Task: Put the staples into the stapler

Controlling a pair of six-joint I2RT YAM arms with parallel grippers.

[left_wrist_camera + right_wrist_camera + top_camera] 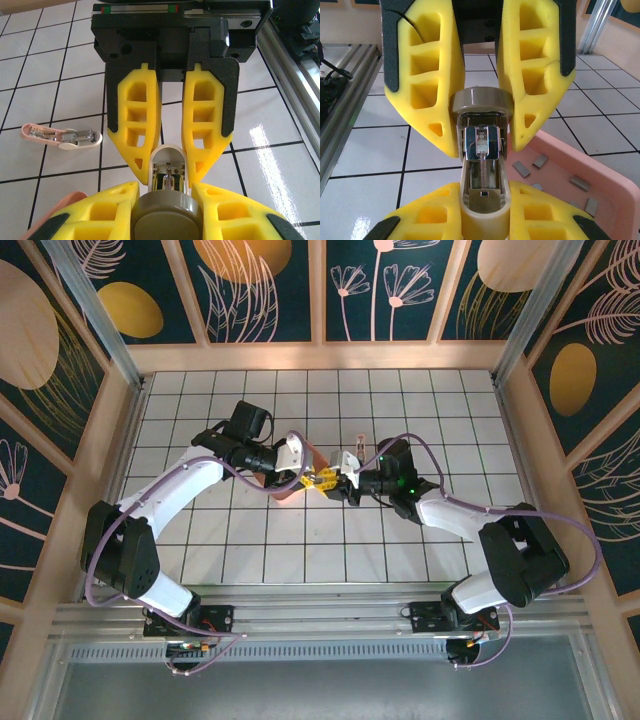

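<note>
A small stapler (pixel 325 480) is held above the table between both grippers, hinged open so its chrome magazine and spring (pixel 481 150) show. My left gripper (pixel 167 200) is shut on the grey-brown cap end (pixel 167 220). Opposite it, my right gripper (pixel 485 192) is shut on the cream end (pixel 484 220). In the left wrist view the right gripper (pixel 170 172) pinches that cream end from above. In the right wrist view the left gripper (pixel 484 145) clamps the cap. Several grey staples (pixel 522 169) lie loose in the pink tray (pixel 620 200).
A second small stapler (pixel 62 137), pink and white and lying open, rests on the tiled table just beyond the grippers (pixel 357 448). The pink tray (pixel 283 490) sits under the left gripper. Wooden walls and aluminium posts enclose the table.
</note>
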